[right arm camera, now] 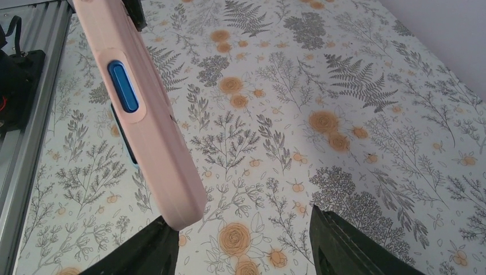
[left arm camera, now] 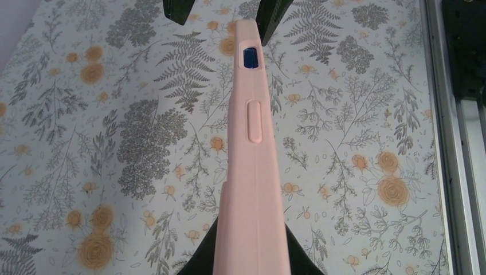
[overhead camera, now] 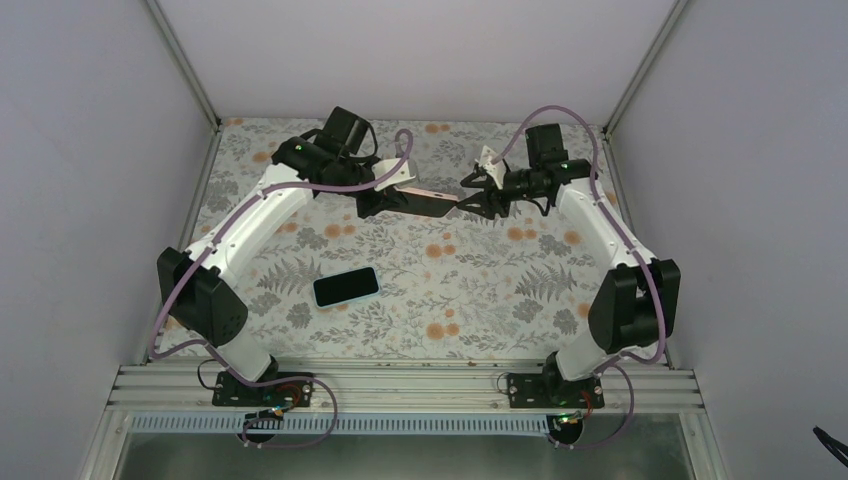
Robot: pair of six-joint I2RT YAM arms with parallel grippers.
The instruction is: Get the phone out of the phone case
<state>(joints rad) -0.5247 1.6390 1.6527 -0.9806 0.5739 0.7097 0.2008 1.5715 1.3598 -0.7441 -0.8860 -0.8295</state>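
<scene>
The pink phone case is held edge-up above the back middle of the table, with a blue phone button showing through its side cutout. My left gripper is shut on one end of the case, its dark fingers on both sides. My right gripper is open, its jaws spread wide. The other end of the case sits just above its left finger, apart from the right finger. The right gripper's fingers flank the case tip in the left wrist view.
A flat phone-like slab with a dark face and pale blue rim lies on the floral table cover, left of centre. Grey walls enclose the back and sides. A metal rail runs along the near edge.
</scene>
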